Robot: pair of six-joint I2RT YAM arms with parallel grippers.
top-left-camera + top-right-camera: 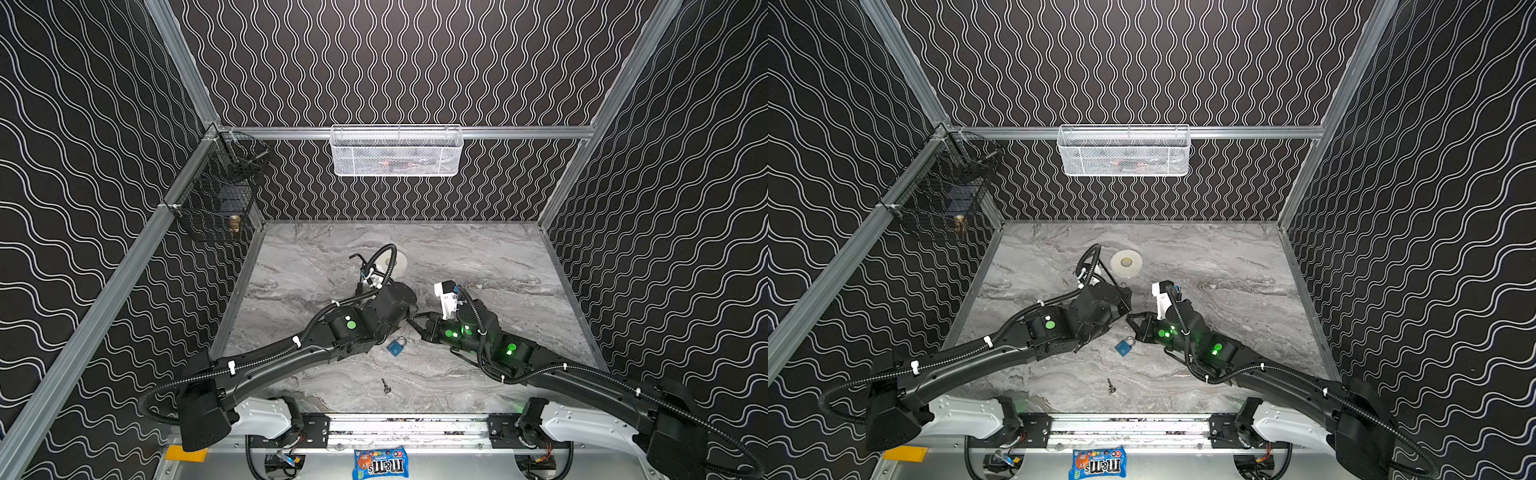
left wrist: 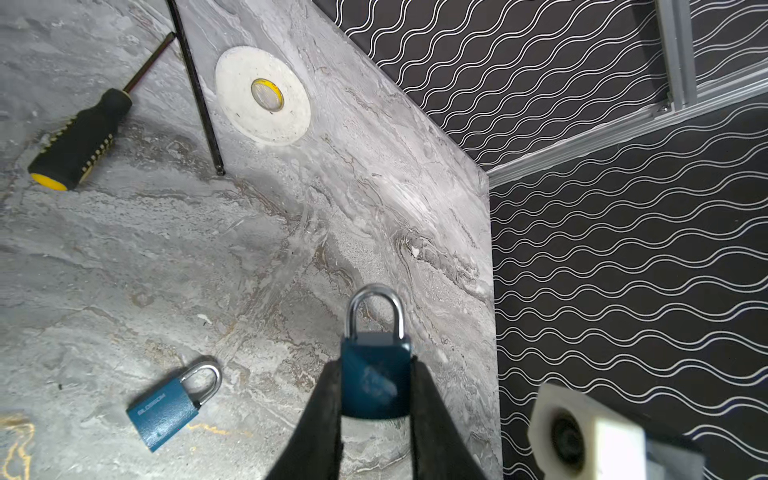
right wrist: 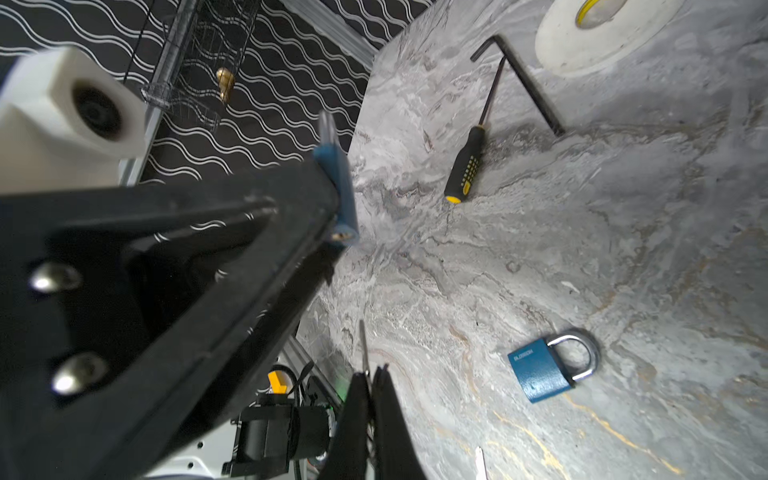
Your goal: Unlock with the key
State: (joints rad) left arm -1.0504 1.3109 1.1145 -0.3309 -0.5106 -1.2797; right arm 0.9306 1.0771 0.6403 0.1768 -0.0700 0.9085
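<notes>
In the wrist views only, left fingers (image 2: 322, 415) pinching padlock (image 2: 375, 384), right fingers (image 3: 355, 415) pinching key (image 3: 364, 345)

Padlock (image 1: 395, 346) on table (image 1: 498, 266), loose key (image 1: 387, 386) before it, tape roll (image 1: 1126, 262) behind.

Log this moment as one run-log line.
left gripper: shut on held padlock | right gripper: shut on key | key: not yet in keyhole | second padlock, second key: lying on table
</notes>
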